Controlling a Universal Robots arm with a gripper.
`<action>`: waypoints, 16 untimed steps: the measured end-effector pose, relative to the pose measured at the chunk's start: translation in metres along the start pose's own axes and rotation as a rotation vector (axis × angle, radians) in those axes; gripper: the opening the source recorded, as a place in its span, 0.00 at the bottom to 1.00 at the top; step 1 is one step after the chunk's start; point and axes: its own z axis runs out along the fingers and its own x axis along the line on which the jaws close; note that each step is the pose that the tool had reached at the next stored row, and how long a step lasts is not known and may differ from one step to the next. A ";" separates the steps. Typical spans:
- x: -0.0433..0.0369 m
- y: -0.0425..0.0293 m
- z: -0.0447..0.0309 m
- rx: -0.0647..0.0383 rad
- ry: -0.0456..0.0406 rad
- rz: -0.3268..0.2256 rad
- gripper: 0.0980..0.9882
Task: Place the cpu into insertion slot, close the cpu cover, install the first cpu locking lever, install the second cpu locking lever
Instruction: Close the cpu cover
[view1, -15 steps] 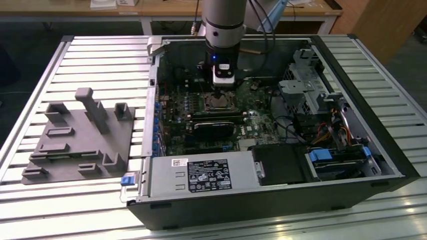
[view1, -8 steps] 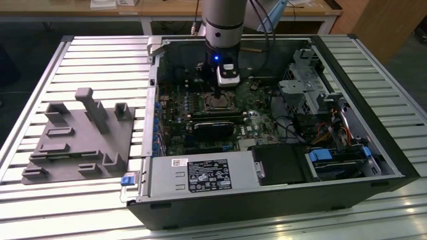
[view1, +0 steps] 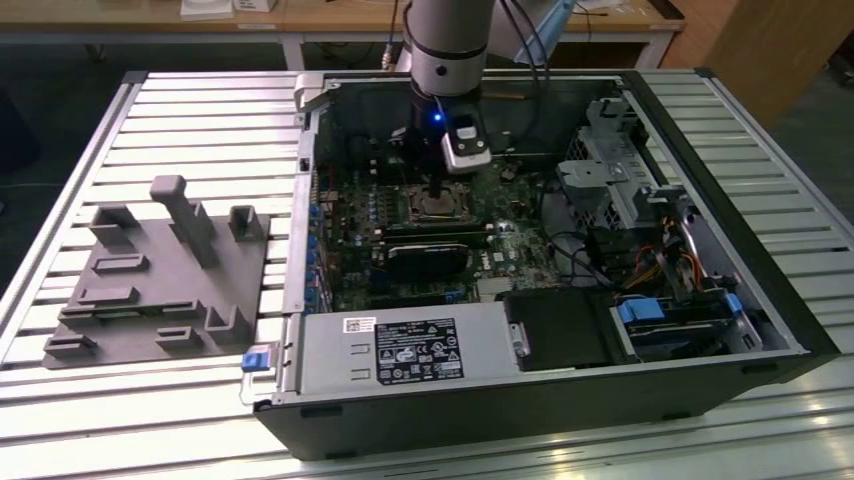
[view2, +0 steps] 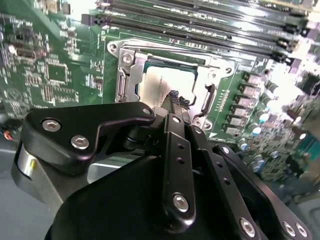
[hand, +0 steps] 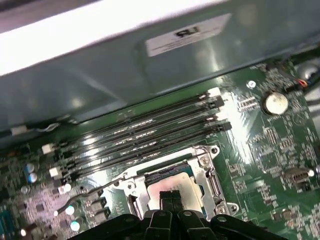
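Nearest in the exterior view: silver power supply (view1: 400, 352) at six o'clock inside the open computer case (view1: 534, 420); grey fixture block (view1: 154, 285) at nine o'clock of the case on the slatted table (view1: 80, 420); gripper (view1: 431, 192) low over the insertion slot (view1: 438, 210). In the second wrist view: fingers (view2: 172, 130) pressed together, gripping nothing, tips just over the cpu (view2: 156, 82), seated in the slot with the cpu cover (view2: 125, 82) flat around it. In the first wrist view: thin locking lever (hand: 87, 191) slanting out beside the cover.

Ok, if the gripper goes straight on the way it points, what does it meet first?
The gripper would likely meet the cpu top first, inside the window of the cpu cover; gap unclear.
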 end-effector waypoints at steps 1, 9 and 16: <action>0.0000 0.0000 0.0001 0.000 0.0005 -0.018 0.01; 0.0000 0.0000 0.0007 0.002 0.0045 -0.164 0.01; -0.0001 0.0000 0.0013 0.025 0.0020 -0.242 0.01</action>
